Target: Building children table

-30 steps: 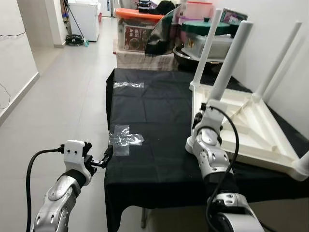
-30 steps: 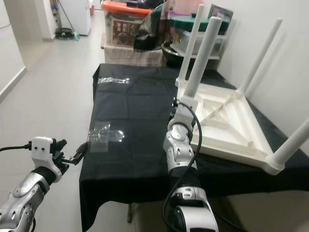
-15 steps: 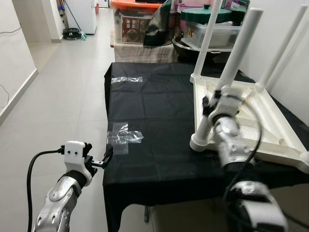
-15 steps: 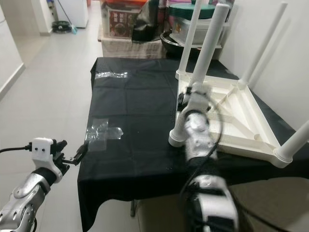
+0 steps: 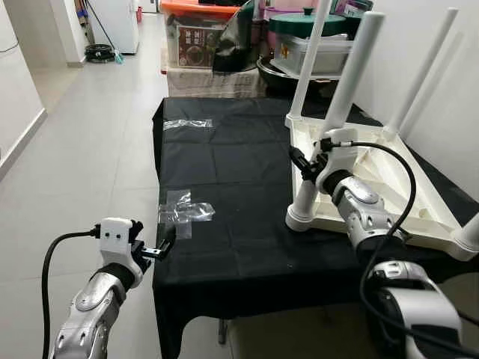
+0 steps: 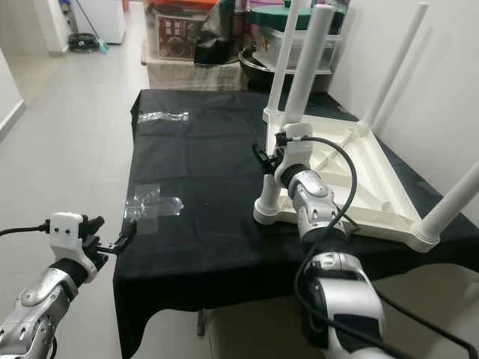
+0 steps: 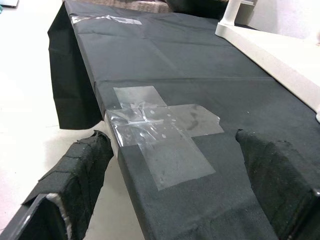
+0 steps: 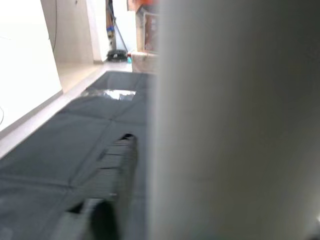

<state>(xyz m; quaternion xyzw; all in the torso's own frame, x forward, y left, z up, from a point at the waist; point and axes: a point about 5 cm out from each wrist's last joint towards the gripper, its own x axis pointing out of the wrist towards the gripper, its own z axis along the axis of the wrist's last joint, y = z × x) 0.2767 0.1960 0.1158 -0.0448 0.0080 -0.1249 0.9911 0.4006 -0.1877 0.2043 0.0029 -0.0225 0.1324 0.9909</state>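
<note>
Right tool (image 5: 307,166) now open at the near table leg (image 5: 337,123).

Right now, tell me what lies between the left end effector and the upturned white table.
In the eye views, black cloth with a cross of clear tape lies between the left end effector and the white table.

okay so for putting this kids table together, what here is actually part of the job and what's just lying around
Part of the job:
- upturned white table
- near table leg
- right pincer at that leg

Just lying about:
- clear tape patch on the black cloth
- storage boxes behind
- left pincer, open, off the cloth's edge
</note>
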